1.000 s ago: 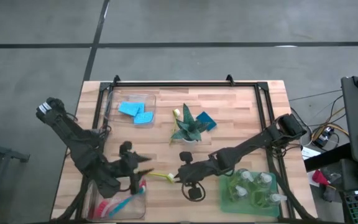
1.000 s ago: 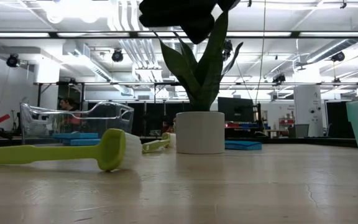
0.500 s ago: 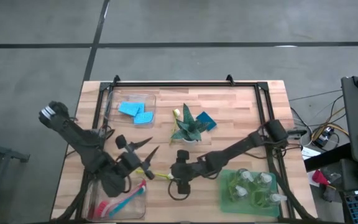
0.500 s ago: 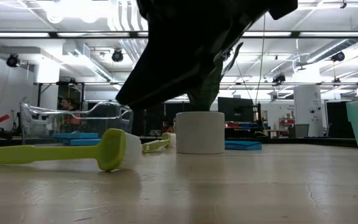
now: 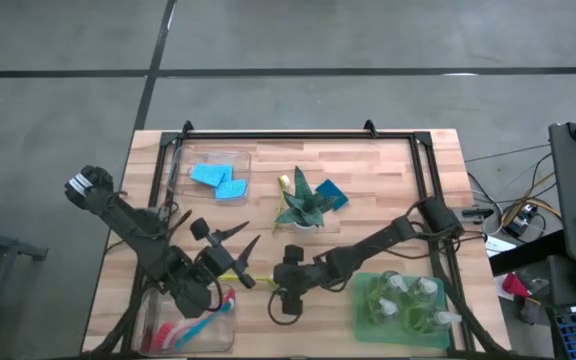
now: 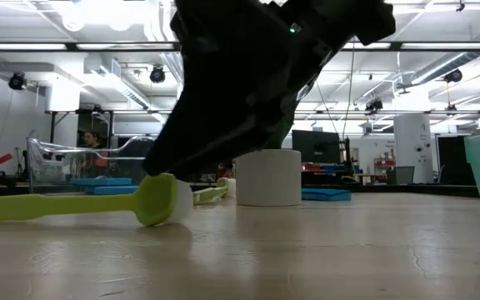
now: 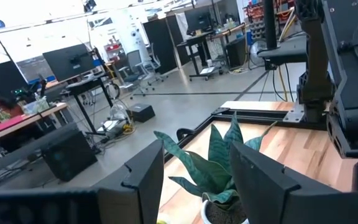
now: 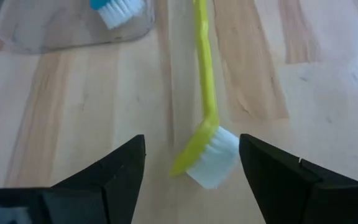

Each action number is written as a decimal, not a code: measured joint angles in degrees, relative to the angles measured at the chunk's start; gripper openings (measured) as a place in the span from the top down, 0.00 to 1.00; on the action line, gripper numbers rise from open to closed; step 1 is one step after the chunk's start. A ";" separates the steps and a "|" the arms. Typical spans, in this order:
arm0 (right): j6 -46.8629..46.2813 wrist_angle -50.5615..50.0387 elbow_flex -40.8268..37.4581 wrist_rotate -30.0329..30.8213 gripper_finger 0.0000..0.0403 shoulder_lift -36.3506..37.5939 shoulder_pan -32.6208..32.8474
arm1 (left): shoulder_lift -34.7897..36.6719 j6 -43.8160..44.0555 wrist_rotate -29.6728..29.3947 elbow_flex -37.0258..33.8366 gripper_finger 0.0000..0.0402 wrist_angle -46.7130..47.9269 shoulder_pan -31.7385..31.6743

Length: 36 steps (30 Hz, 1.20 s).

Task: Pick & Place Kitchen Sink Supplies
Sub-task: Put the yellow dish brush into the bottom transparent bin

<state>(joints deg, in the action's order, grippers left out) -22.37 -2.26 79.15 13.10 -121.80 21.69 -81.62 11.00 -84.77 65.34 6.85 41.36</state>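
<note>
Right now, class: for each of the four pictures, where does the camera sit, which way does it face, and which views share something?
High: overhead, facing down; both arms, wooden table.
Low: table level, facing the room; a dark arm overhead.
Left wrist: faces the spiky green potted plant; open left claw.
Right wrist: faces down; open right claw.
Shared by low and right wrist: slim yellow-green long-handled brush.

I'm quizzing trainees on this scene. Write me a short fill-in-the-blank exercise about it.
1. The right gripper hovers open over the head of the ____ brush.
2. The potted plant stands in a ____ pot.
3. The pump bottles stand in the ____ tray.
4. The sponges in the clear bin are ____.

Missing words: yellow-green; white; green; blue
</note>
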 joint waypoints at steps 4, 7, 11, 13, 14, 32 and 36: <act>-1.27 2.48 0.00 -0.76 0.36 -1.21 0.00 | 0.00 0.04 0.03 0.00 0.55 0.02 0.00; -1.80 1.97 -0.04 -0.79 0.36 -2.23 -0.20 | 0.00 0.27 0.04 0.00 0.55 0.01 0.00; -2.94 2.06 -0.07 -0.96 0.39 -2.78 -0.44 | 0.00 0.55 0.04 0.00 0.55 0.07 0.00; -2.82 2.26 -0.07 -0.91 0.43 -2.76 -0.44 | 0.00 0.55 0.04 0.00 0.55 0.20 0.00; -2.77 2.29 -0.07 -0.79 0.45 -2.75 -0.45 | 0.00 0.55 0.05 0.00 0.55 0.20 0.00; -0.27 1.43 -0.07 1.03 0.92 -2.65 -1.09 | 0.00 0.55 0.07 0.00 0.55 0.93 0.00; 0.12 0.39 -0.07 3.24 0.92 -1.85 -0.94 | 0.00 0.55 0.07 0.00 0.55 1.32 0.00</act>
<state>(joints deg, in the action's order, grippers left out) -22.25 -1.88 79.09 16.34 -123.65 20.75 -81.62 11.55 -84.71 65.34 8.17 41.36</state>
